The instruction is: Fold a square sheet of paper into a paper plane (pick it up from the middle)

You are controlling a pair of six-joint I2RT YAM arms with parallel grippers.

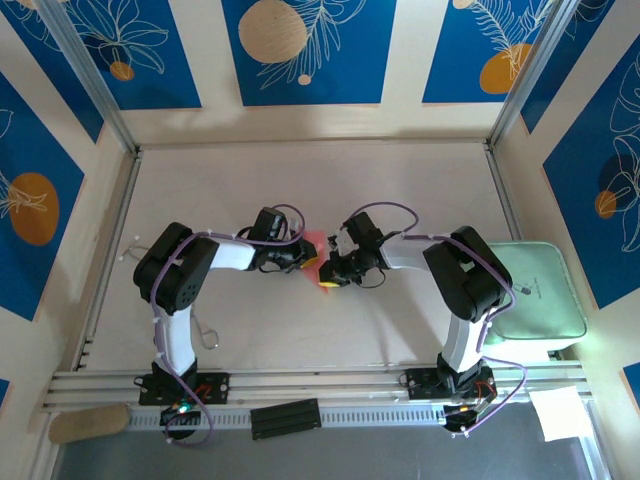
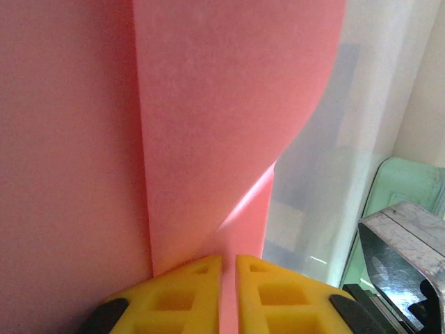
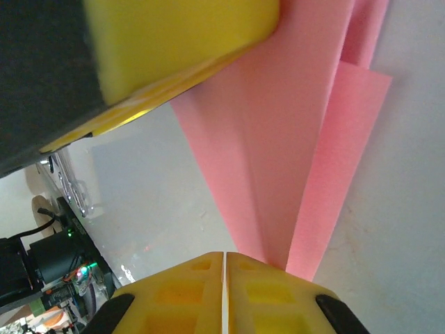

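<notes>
Top external view: both arms reach inward over the pale table point(image 1: 400, 180) and their claws meet near its middle, with a patch of pink between them.
Left claw point(image 2: 228, 263): nearly closed, pinching pink paper; a thin pink strip shows in the slit between its yellow fingers point(image 2: 184, 296).
Right claw point(image 3: 224, 256): closed, its yellow fingers pressed together with no pink in the seam (whether it grips the paper, I cannot tell).
Paper plane point(image 3: 292, 146): pink paper folded in long overlapping layers. It rises straight ahead of the left claw from its fingertips. From the right claw it lies just ahead, narrowing toward that claw, and its narrow end meets the top edge of the right-hand finger.
Between the claws: seen from the right claw, the left claw's yellow finger sits ahead and to the left, over the paper's wider end.
Green pad point(image 2: 410, 188): pale green, ahead and to the right of the left claw, well apart from the paper.
</notes>
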